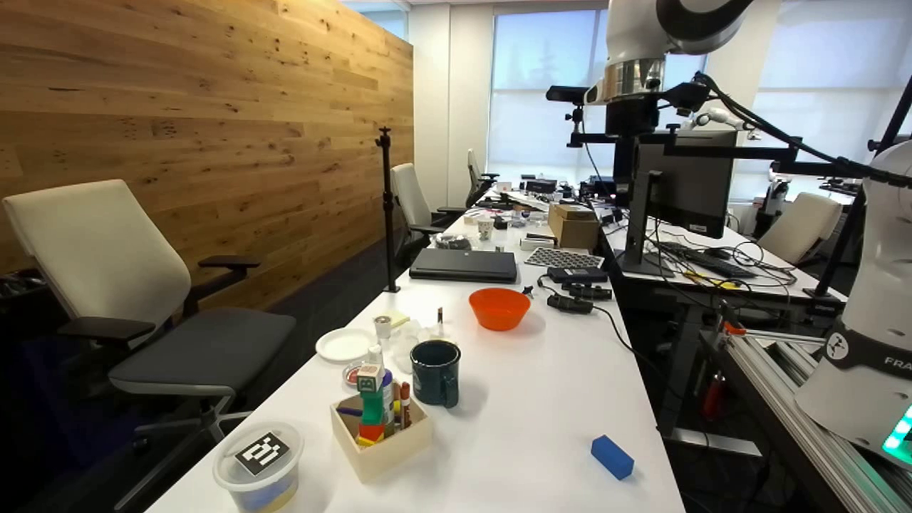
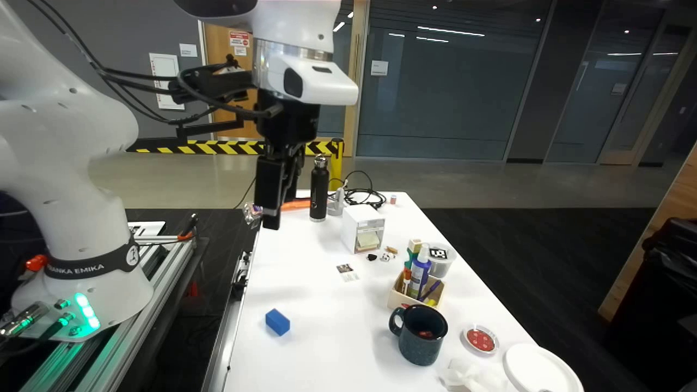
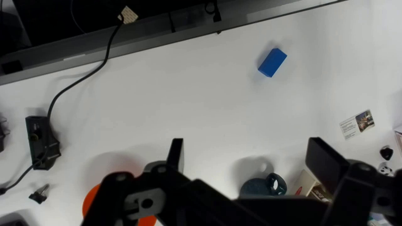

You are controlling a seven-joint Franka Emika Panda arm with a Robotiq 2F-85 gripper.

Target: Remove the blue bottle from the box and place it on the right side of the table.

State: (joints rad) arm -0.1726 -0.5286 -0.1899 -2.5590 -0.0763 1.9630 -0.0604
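The blue bottle point(image 2: 419, 274) has a white cap and stands upright in the light-wood box point(image 2: 399, 299), among blocks and markers. In an exterior view the bottle point(image 1: 388, 401) is partly hidden behind stacked toy blocks in the box point(image 1: 388, 456). In the wrist view only a corner of the box point(image 3: 302, 184) shows under a finger; the bottle cannot be made out there. My gripper point(image 3: 246, 139) is open and empty. It hangs high above the white table point(image 3: 201, 91); the gripper also shows in an exterior view point(image 2: 272, 215), apart from the box.
A dark mug point(image 1: 436, 374) stands beside the box. A blue block point(image 1: 611, 457) lies near the robot-side table edge. A round container with a patterned tag point(image 1: 258, 470), an orange bowl point(image 1: 499, 310), a white plate point(image 1: 345, 345), a white box point(image 2: 362, 227) and a black bottle point(image 2: 319, 190) stand around.
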